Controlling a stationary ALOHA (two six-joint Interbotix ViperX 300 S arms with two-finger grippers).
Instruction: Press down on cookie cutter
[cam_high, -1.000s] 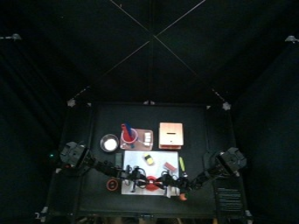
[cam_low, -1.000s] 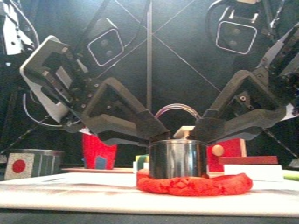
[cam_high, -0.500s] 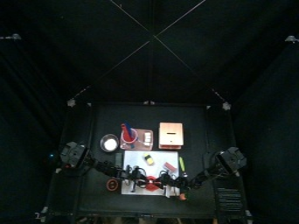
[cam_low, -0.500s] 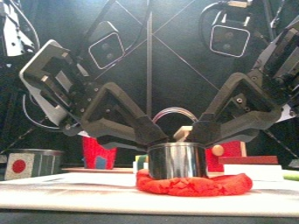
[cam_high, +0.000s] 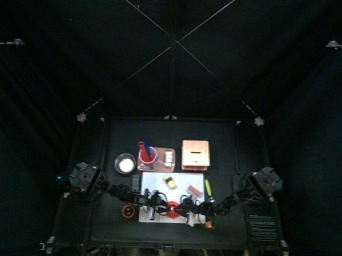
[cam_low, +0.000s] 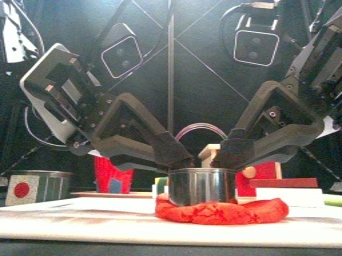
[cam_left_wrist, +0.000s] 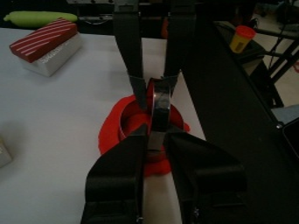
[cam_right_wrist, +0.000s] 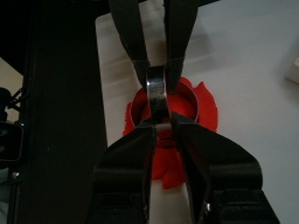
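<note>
The cookie cutter (cam_low: 203, 186) is a round shiny metal ring standing upright in a flat patch of red dough (cam_low: 254, 211) on a white mat (cam_low: 80, 210) at the table's front. Both grippers pinch its arched handle from opposite sides, the left gripper (cam_low: 168, 166) from the left and the right gripper (cam_low: 237, 160) from the right. In the left wrist view my left gripper (cam_left_wrist: 153, 109) is shut on the ring's handle above the dough (cam_left_wrist: 117, 131). The right wrist view shows the right gripper (cam_right_wrist: 163, 109) shut on the ring's handle. From above, both grippers meet over the dough (cam_high: 171, 207).
A tan box (cam_high: 197, 153) and a white round dish (cam_high: 126, 164) stand behind the mat. A red ring with a dark centre (cam_high: 130, 211) lies left of the dough. A yellow-green piece (cam_high: 207, 187) lies on the mat. A red-and-white striped block (cam_left_wrist: 47, 42) sits further back.
The cutter sits slightly lower in the dough than a second ago. Both grippers have kept their hold and the arms have shifted only a little.
</note>
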